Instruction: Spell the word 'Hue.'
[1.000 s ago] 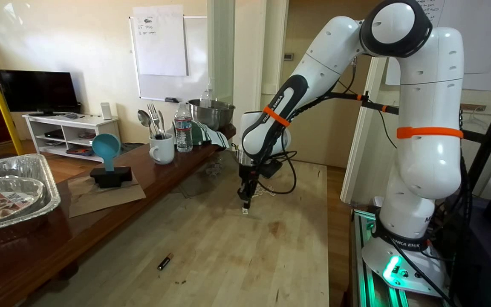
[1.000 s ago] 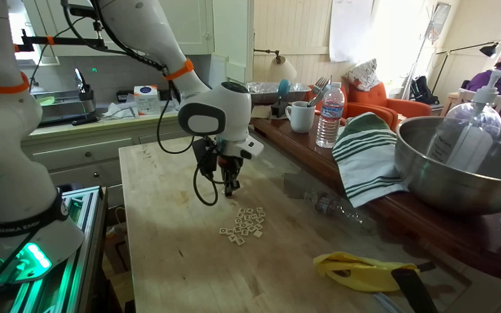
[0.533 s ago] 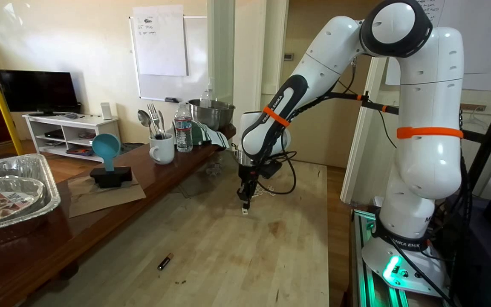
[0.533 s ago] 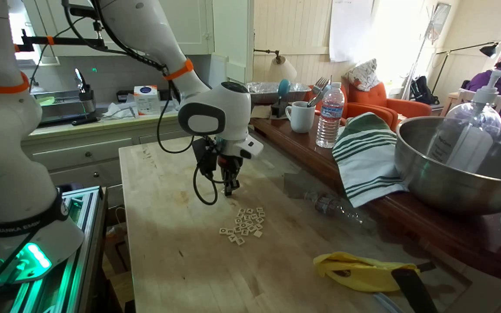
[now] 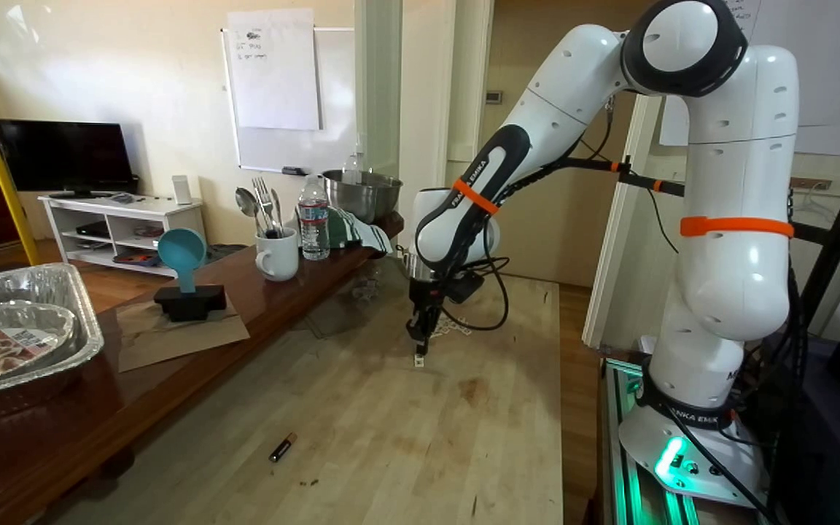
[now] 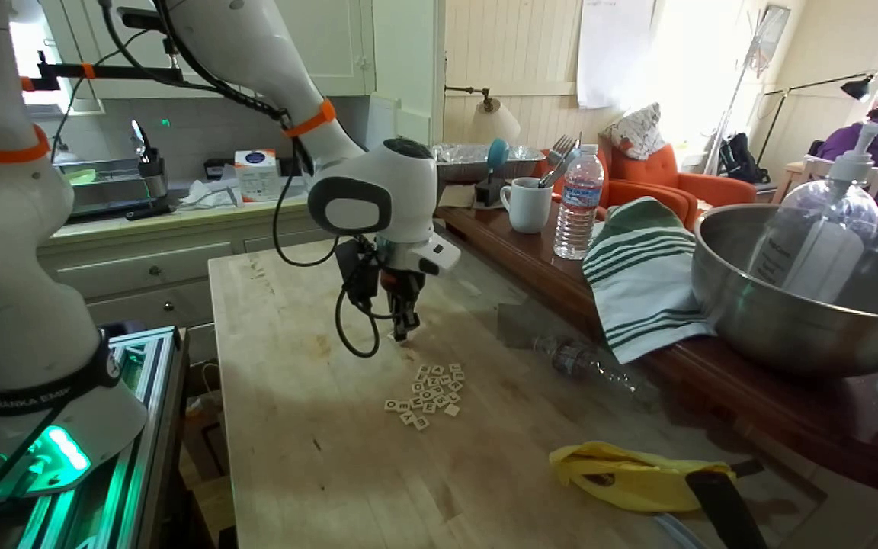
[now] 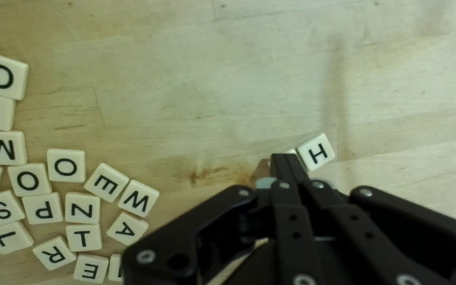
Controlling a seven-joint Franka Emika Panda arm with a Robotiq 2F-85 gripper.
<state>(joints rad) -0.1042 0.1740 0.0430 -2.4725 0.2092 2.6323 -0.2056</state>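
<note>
The cream H tile [image 7: 317, 151] lies face up on the wooden table, just right of the fingertips in the wrist view. My gripper [image 7: 287, 155] is shut, its fingers pressed together with nothing seen between them. A second pale tile [image 7: 290, 151] shows only as a sliver behind the tips, touching or nearly touching the H; its letter is hidden. Several E tiles, such as this E [image 7: 106, 182], lie in the loose group at left. I see no readable U. In both exterior views the gripper [image 5: 421, 353] [image 6: 402, 335] points down, just over a small tile [image 5: 418, 362].
The tile group [image 6: 433, 390] lies beside the gripper. A battery [image 5: 283, 447] lies on the table [image 5: 391, 452]. A clear bottle [image 6: 584, 358] and a yellow item [image 6: 629, 476] lie on the table. A raised brown counter [image 5: 208, 350] with mug [image 5: 277, 255] and bowl [image 6: 812, 328] borders it.
My gripper has risen very slightly from the tile beneath it, and the arm has shifted a little. The tile under the gripper and the tile group look unmoved.
</note>
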